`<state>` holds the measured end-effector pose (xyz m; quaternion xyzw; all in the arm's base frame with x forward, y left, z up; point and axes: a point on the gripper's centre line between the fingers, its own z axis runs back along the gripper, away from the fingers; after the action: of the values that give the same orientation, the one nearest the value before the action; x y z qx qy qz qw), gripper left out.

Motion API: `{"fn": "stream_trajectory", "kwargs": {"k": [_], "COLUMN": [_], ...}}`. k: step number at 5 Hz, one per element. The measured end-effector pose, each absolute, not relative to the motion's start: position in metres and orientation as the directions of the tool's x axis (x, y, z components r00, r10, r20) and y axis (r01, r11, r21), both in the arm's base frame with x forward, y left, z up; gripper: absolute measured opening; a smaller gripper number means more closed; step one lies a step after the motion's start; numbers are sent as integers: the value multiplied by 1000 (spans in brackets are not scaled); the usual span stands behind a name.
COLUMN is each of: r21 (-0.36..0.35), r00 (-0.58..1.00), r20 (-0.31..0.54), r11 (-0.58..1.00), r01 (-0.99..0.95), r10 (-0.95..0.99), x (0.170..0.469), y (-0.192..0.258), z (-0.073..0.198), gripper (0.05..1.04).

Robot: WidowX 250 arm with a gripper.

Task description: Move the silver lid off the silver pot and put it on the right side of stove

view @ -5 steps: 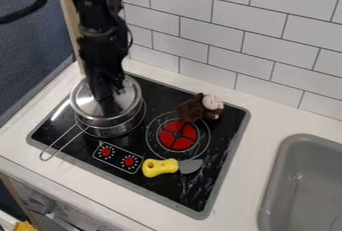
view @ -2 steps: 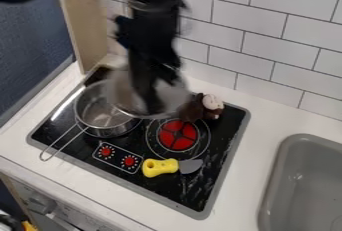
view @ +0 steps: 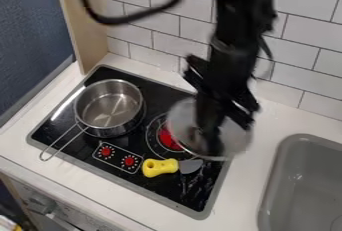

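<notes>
Hanging over the right burner (view: 167, 141), the claw (view: 210, 142) is clamped on the lid (view: 234, 136). White marks ring the two red dials (view: 105, 151) on the stove (view: 167, 192). A second ago the lid sat on the pot (view: 112, 106); since then claw and lid have swung right, leaving the pot uncovered. The yellow-handled knife (view: 160, 167) lies where it was.
</notes>
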<state>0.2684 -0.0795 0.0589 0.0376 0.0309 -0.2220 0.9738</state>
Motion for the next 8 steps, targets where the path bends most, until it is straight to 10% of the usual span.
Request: {"fn": "stream_trajectory", "kwargs": {"k": [2,4,8], "r21": [114,118,99], "r00": [890,902,910], "r20": [-159,-143,-158], "r11": [887,898,911], "r01": [447,425,401], "r10": [-427,-408,-384], "x": [281,299,290], "y": [-109,-116,-94], "z": [-4,-13,22], "gripper": [55,76,997]}}
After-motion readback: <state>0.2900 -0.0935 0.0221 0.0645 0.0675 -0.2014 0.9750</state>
